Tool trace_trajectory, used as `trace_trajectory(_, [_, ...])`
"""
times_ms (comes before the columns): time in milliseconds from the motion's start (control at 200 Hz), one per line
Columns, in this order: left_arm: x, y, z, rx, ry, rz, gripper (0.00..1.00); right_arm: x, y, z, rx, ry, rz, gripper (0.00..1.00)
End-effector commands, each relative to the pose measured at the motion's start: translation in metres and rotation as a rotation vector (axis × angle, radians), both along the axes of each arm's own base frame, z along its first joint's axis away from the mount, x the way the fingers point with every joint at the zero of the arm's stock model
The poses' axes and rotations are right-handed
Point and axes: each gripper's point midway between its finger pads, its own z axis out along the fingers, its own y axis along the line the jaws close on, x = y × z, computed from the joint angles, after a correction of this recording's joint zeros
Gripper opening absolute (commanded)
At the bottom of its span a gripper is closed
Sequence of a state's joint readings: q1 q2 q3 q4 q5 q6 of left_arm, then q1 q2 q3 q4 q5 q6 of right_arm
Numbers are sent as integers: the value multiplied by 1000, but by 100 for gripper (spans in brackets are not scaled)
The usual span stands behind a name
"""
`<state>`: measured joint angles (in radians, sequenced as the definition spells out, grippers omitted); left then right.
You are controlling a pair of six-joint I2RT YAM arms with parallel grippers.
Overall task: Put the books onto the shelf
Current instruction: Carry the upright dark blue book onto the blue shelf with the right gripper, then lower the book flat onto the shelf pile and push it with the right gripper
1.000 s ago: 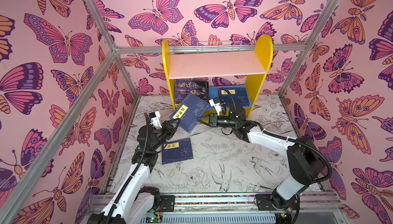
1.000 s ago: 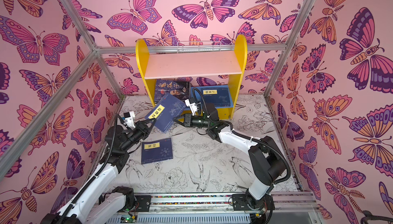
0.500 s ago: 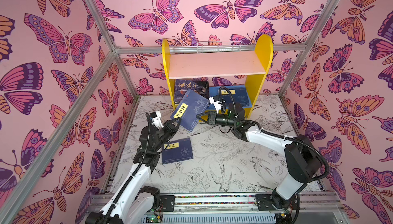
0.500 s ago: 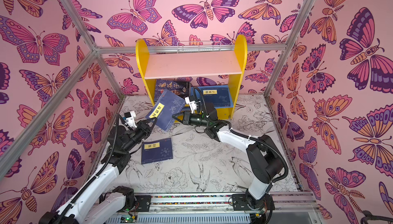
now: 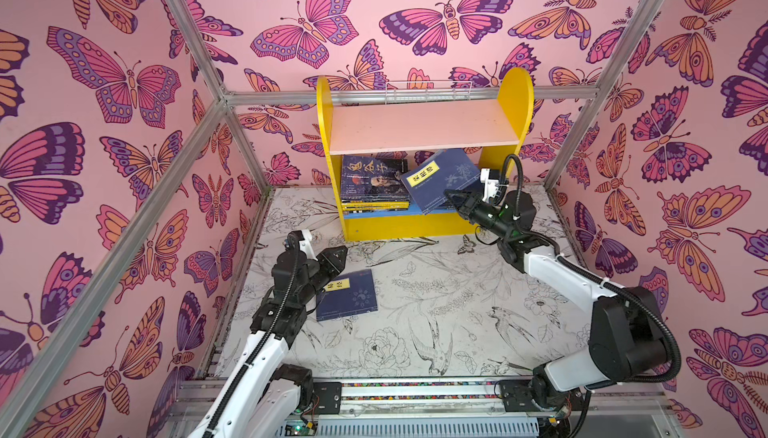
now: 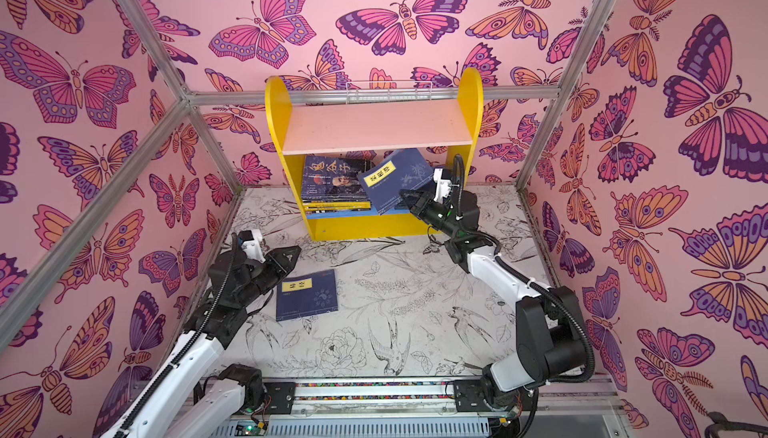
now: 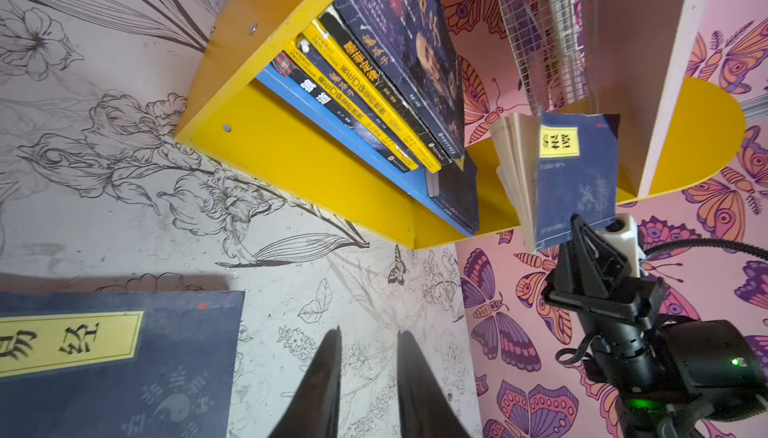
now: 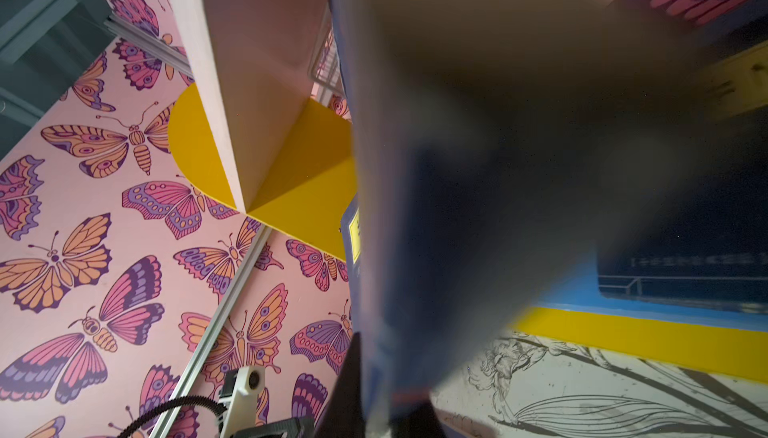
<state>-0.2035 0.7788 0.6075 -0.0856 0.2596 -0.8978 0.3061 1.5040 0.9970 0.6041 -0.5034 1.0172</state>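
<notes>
The shelf (image 5: 424,128) (image 6: 374,128) stands at the back of the table. My right gripper (image 5: 455,199) (image 6: 409,199) (image 8: 386,373) is shut on the lower edge of a navy book with a yellow label (image 5: 440,178) (image 6: 392,180) (image 7: 577,174). It holds the book tilted at the mouth of the lower tier, right half. A stack of books (image 5: 370,184) (image 7: 374,82) lies on the left of that tier. Another navy book (image 5: 349,296) (image 6: 307,296) (image 7: 116,365) lies flat on the table. My left gripper (image 5: 338,255) (image 6: 291,253) (image 7: 368,332) hovers open and empty beside it.
A dark book (image 8: 685,269) lies flat on the blue lower board under the held one. The pink upper board (image 8: 249,61) is bare, with a wire rail (image 5: 428,90) at its back. Butterfly-patterned walls and aluminium frame posts (image 5: 582,124) close in on three sides.
The right gripper closed on the raised navy book and carried it right and back into the lower tier's opening. The left gripper let go of it, opened and drew back.
</notes>
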Motion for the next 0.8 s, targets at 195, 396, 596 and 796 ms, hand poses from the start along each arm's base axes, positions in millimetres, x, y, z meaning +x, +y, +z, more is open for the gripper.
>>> trace_trajectory(195, [-3, 3, -6, 57, 13, -4, 26, 18, -28, -24, 36, 65, -126, 0])
trace_trajectory(396, [-4, 3, -9, 60, 18, -10, 25, 27, -38, -42, 98, 105, -186, 0])
trace_trajectory(596, [-4, 2, -12, 59, 23, -12, 25, 46, -46, -49, 126, 117, -236, 0])
trace_trajectory(796, [-5, 1, -11, 55, 23, -18, 25, 68, -55, -48, 167, 116, -296, 0])
